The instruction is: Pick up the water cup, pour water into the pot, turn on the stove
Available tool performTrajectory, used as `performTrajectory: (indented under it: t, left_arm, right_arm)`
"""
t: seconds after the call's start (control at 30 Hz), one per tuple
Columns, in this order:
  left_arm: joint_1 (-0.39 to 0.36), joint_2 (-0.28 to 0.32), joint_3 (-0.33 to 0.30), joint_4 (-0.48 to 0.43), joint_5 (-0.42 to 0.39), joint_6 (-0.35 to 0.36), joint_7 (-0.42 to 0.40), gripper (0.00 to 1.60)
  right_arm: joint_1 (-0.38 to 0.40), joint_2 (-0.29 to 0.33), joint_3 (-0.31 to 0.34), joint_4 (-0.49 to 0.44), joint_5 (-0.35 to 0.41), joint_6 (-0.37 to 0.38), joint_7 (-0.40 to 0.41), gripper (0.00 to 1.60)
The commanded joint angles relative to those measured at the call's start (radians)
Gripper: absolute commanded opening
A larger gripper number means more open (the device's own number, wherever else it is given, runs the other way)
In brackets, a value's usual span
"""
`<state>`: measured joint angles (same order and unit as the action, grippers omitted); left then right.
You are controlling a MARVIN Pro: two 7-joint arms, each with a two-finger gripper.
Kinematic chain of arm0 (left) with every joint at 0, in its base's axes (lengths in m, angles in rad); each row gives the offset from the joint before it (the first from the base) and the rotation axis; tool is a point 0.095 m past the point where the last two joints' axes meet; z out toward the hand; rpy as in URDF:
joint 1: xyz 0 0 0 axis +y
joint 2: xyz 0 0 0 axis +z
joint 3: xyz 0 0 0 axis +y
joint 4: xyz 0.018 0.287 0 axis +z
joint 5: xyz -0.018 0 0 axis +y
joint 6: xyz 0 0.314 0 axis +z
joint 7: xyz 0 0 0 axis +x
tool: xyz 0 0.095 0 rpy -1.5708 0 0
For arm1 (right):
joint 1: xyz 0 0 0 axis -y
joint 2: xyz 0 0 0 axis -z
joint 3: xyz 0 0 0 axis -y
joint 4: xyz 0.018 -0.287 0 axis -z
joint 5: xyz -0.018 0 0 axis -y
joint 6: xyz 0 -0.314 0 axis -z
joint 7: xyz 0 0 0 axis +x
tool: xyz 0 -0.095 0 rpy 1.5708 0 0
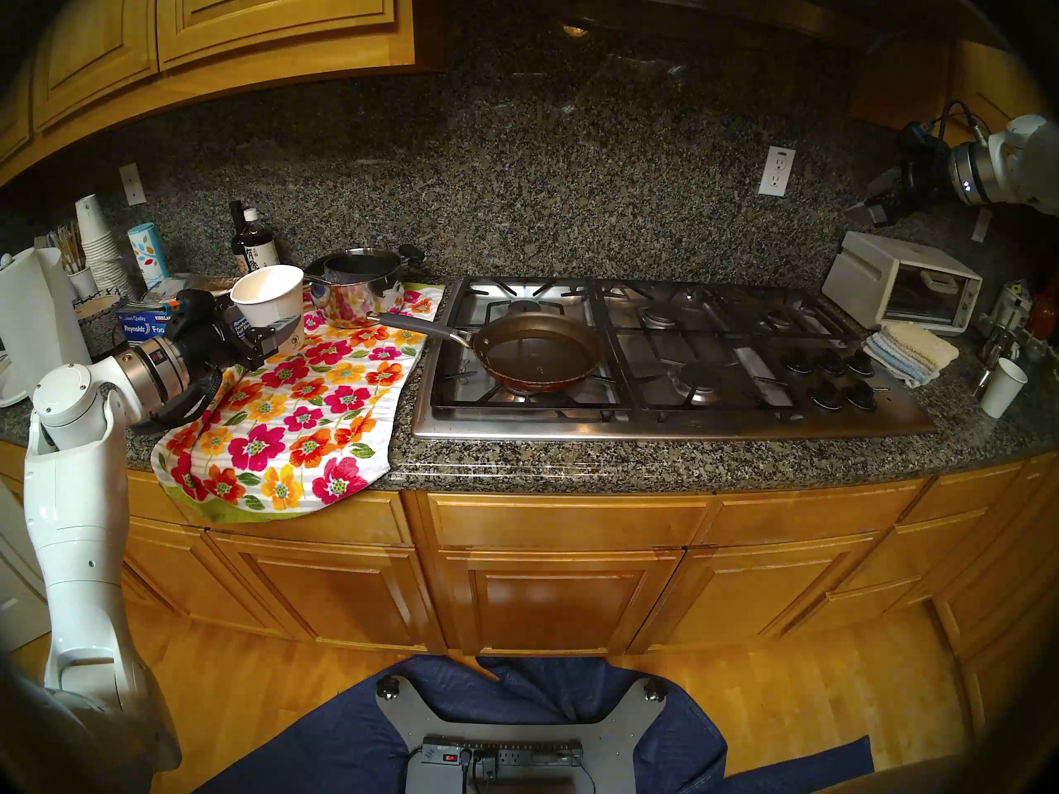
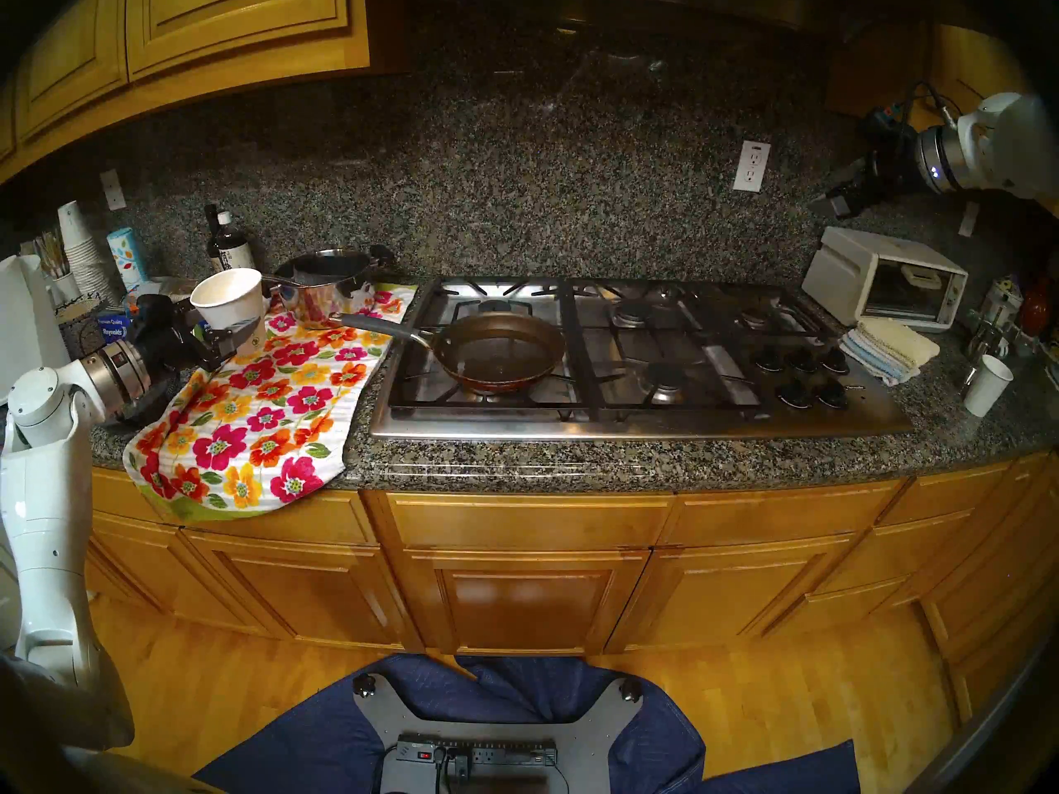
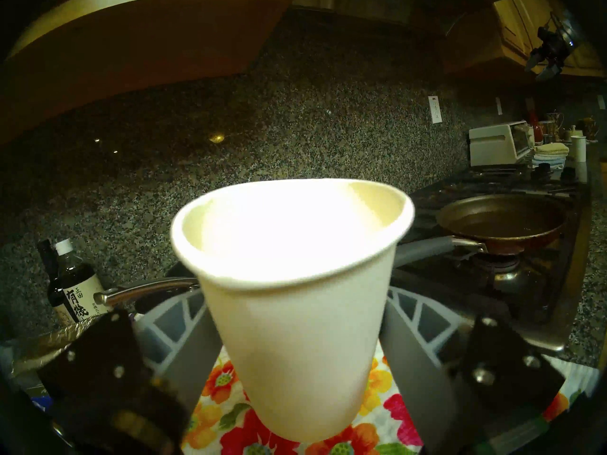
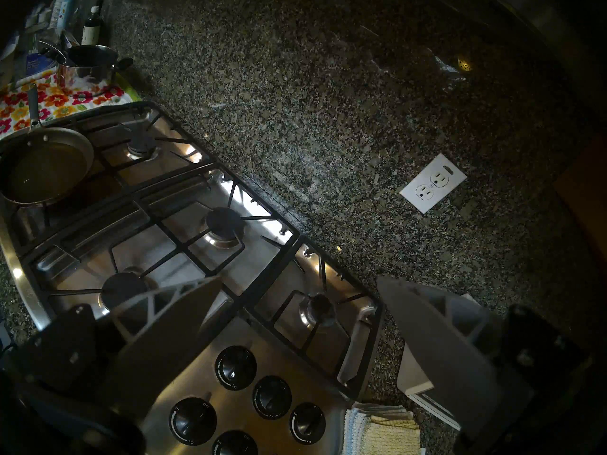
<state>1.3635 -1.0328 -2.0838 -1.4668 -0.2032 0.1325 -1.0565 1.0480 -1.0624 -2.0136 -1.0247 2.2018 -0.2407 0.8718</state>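
Note:
My left gripper (image 1: 279, 330) is shut on the water cup (image 1: 269, 303), a white paper cup with a small green logo low on its side. The cup hangs nearly upright over the floral towel, left of the pan's grey handle. In the left wrist view the cup (image 3: 295, 313) fills the middle between both fingers (image 3: 184, 339); glare hides its inside. The pot, a bronze frying pan (image 1: 538, 346), sits on the front left burner of the steel stove (image 1: 687, 426). My right gripper (image 1: 871, 203) hangs open, high above the toaster oven. Below it are the black knobs (image 4: 235, 367).
A shiny steel saucepan (image 1: 358, 286) stands on the floral towel (image 1: 298, 409) just behind the cup. Bottles (image 1: 252, 243) and stacked cups (image 1: 97, 243) crowd the back left. At the right are a toaster oven (image 1: 905, 288), folded cloths (image 1: 911, 351) and a plain white cup (image 1: 1003, 386).

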Motion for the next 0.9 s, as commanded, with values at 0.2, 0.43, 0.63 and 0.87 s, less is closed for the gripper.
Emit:
performTrajectory:
  t: [0.2, 0.43, 0.63, 0.87]
  left_arm:
    - [-0.028, -0.007, -0.015, 0.08, -0.005, -0.099, 0.007, 1.17]
    - [-0.033, -0.019, -0.015, 0.12, -0.022, -0.117, -0.004, 1.19]
    - [-0.048, -0.034, -0.005, 0.167, -0.021, -0.145, -0.005, 1.22]
    - [-0.068, -0.041, 0.005, 0.208, -0.016, -0.169, -0.007, 1.2]
  right_arm:
    - [0.032, -0.007, 0.0, 0.027, 0.006, -0.001, -0.002, 1.6]
    - [0.032, -0.007, 0.0, 0.027, 0.005, -0.001, -0.002, 1.6]
    - [0.032, -0.007, 0.0, 0.027, 0.005, -0.001, -0.002, 1.6]
    - [0.032, -0.007, 0.0, 0.027, 0.005, -0.001, -0.002, 1.6]
